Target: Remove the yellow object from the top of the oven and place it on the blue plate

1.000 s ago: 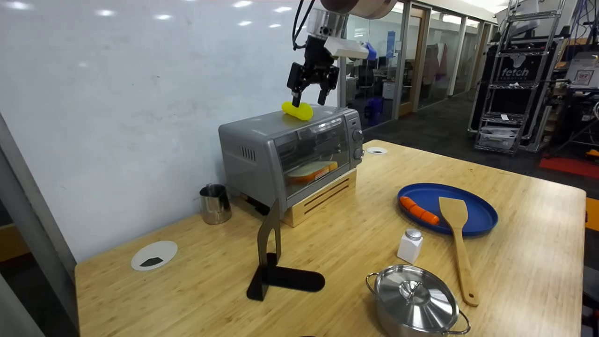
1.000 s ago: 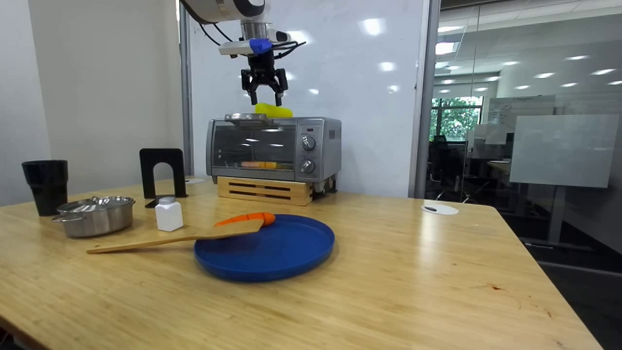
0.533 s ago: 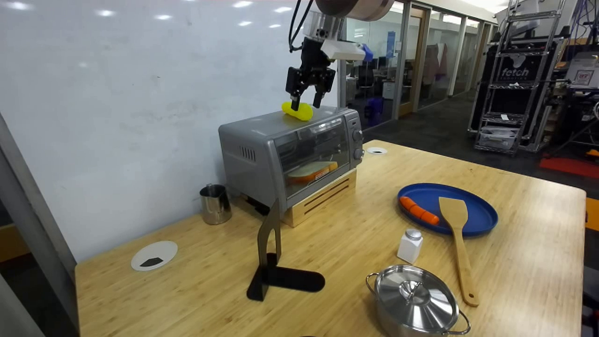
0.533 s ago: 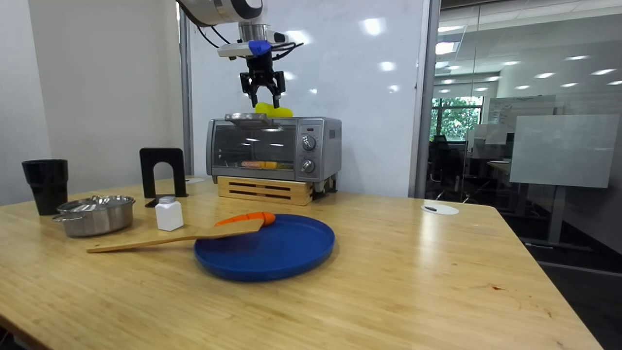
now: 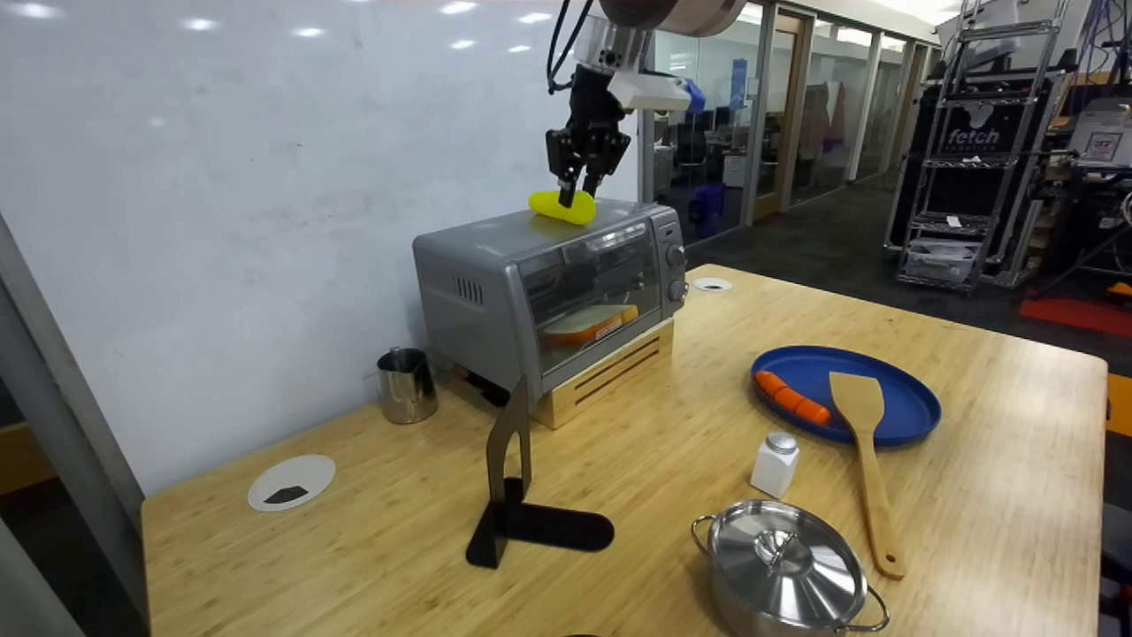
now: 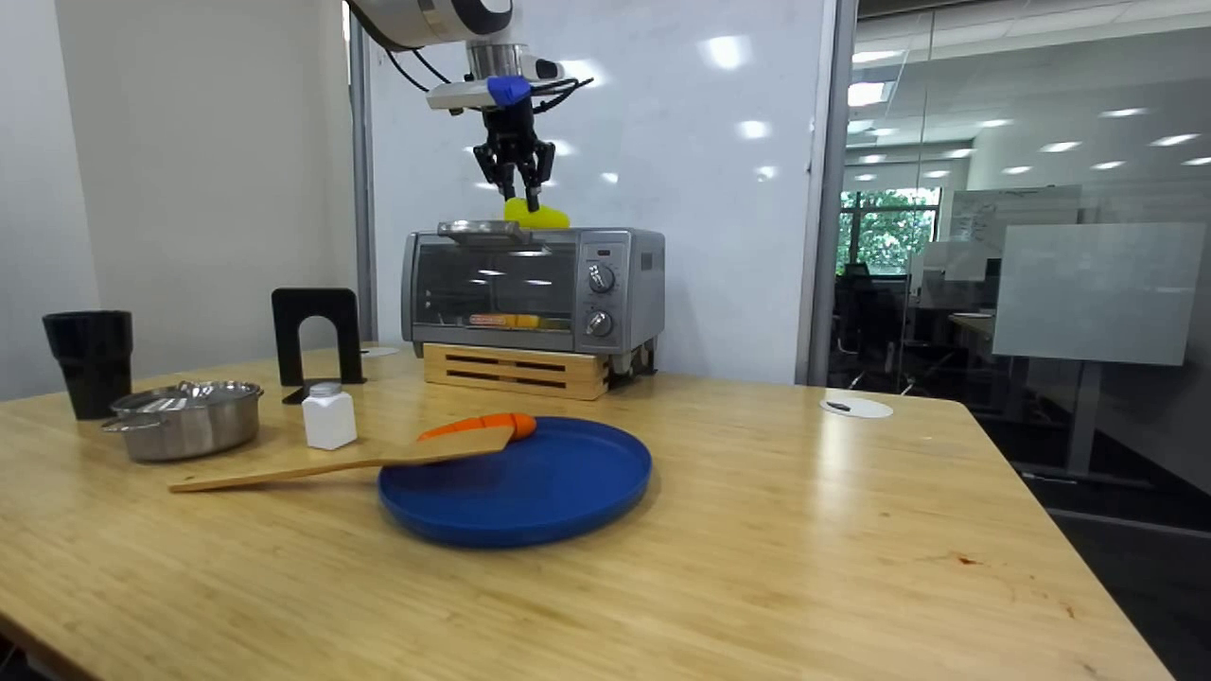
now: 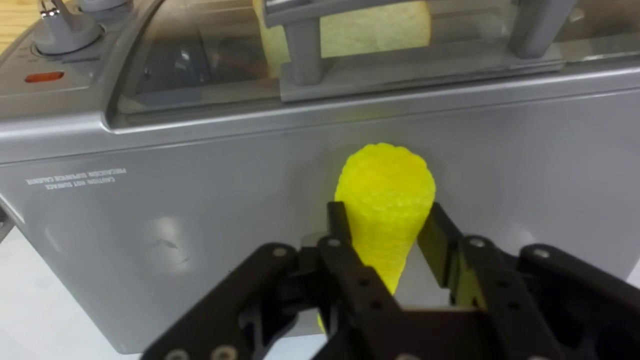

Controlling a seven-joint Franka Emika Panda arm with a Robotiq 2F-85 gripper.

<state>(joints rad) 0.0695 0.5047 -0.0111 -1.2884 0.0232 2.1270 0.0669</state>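
Fingers that stood farther apart half a second earlier had drawn together, and the yellow object had shifted slightly between them. It was on top of the oven, and the tool was clamped on it — one finger to each side in the wrist view, the object's wider, bumpy end pointing toward the glass door. No gap could be seen beneath it. Behind the glass lay bread, and a slatted wooden rack supported the oven. Well apart, on the worktop, was the blue plate, with an orange carrot-like item at its rim and the blade of a wooden spatula over it; the spatula's handle end rested on the worktop. A white shaker stood upright near the plate, just beside a lidded steel pot. In an exterior view a black cup stood near that pot, with a black arched stand between it and the oven. A steel pitcher stood just beside the oven — close to a glossy white wall.
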